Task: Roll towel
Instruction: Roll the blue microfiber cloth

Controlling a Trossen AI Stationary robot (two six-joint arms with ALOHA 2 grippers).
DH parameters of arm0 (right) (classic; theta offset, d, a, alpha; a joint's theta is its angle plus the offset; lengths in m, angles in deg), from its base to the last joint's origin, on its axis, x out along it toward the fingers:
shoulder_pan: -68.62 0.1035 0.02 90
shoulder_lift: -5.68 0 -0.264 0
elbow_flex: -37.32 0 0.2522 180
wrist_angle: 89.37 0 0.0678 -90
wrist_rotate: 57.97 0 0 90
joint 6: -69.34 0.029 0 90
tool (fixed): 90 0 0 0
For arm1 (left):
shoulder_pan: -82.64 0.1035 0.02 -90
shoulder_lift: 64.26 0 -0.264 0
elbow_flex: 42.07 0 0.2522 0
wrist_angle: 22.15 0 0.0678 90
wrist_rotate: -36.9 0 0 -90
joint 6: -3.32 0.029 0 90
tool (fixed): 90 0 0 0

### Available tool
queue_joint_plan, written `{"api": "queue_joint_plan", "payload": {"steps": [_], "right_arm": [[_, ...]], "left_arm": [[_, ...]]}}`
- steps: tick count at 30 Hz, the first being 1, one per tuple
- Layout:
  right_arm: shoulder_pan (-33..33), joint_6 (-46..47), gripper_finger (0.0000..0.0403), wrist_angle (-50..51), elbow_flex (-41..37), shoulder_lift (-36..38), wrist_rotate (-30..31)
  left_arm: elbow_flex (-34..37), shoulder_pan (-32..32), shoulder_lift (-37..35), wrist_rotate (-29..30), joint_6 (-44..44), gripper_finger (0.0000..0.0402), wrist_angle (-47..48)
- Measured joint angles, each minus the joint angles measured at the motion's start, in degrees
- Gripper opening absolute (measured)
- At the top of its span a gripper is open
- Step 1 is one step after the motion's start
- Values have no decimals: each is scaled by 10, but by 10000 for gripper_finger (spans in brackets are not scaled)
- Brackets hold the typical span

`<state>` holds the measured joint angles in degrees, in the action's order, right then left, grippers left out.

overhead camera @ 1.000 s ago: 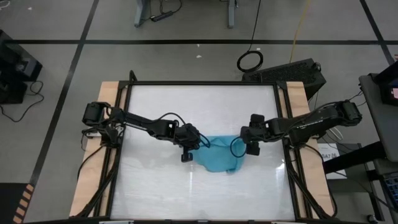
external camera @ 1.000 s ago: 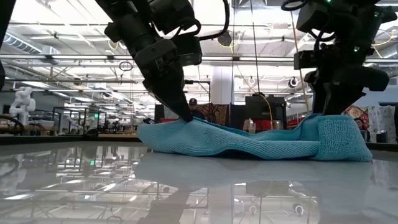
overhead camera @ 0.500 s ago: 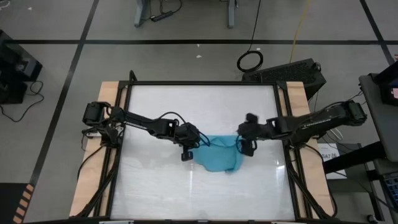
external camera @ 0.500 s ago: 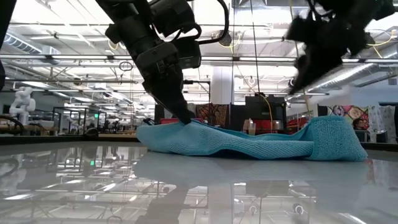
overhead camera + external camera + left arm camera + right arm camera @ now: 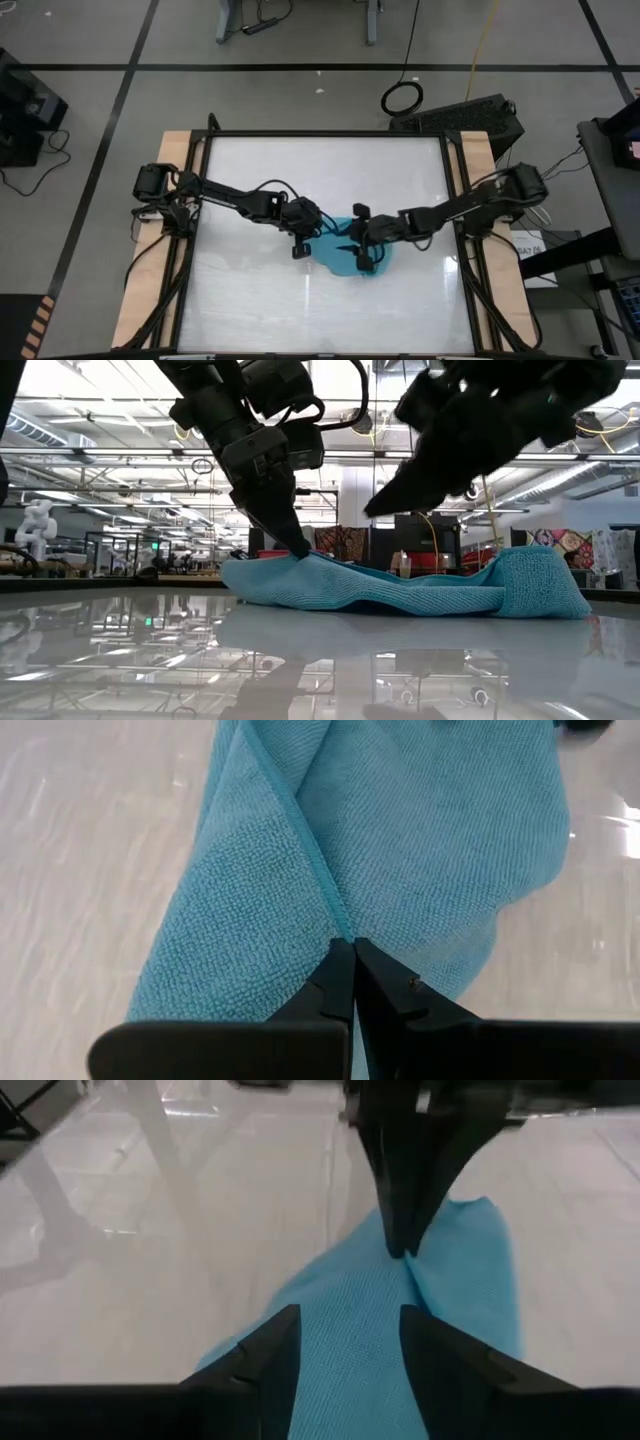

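The turquoise towel (image 5: 343, 258) lies bunched on the glossy white table (image 5: 260, 180). In the low view (image 5: 400, 592) its right end is folded over into a thick hump (image 5: 545, 582). My left gripper (image 5: 304, 230) is shut on the towel's left end. My right gripper (image 5: 357, 243) hovers open above the towel's middle, raised clear of it in the low view (image 5: 385, 505). In the right wrist view (image 5: 348, 1320) its two fingers stand apart over the cloth, facing my left gripper's fingers (image 5: 398, 1200). My left gripper pinches the towel's hemmed edge (image 5: 333, 920) at its left end between its two shut fingertips. The fingers slant down from above and from the table's left (image 5: 292, 540). The pinched edge is raised a little. The rest of the towel lies slack on the table.
A dark frame (image 5: 330, 135) borders the table, with wooden strips (image 5: 170, 150) on both sides. There is bare table on the far, near and left sides of the towel. Cables and a black case (image 5: 470, 110) lie on the floor beyond the far edge.
My right gripper has left the towel's right end, risen and gone toward the table's left, over the towel toward my left gripper, tipping as it went. The towel's right end stays folded over on the table.
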<state>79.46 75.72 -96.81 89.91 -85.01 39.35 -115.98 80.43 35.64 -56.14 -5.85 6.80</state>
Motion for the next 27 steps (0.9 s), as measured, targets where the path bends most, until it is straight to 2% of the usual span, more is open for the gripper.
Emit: {"api": "queue_joint_plan", "payload": {"steps": [7, 13, 17, 21, 27], "right_arm": [[-24, 4, 148, -65, 2, -85, 1], [-40, 4, 142, -61, 32, -136, 2], [-41, -1, 101, -16, 63, -164, 0], [-34, -21, 20, 33, 86, -176, -12], [-30, -21, 10, 35, 86, -176, -28]], "left_arm": [[0, 0, 0, -3, 0, 8, -2], [0, 0, 0, -13, 4, 8, -2], [0, 0, -3, -13, 4, 8, -1], [0, 0, -15, -13, 5, 8, 8], [0, 7, -26, -13, 6, 8, 19]]}}
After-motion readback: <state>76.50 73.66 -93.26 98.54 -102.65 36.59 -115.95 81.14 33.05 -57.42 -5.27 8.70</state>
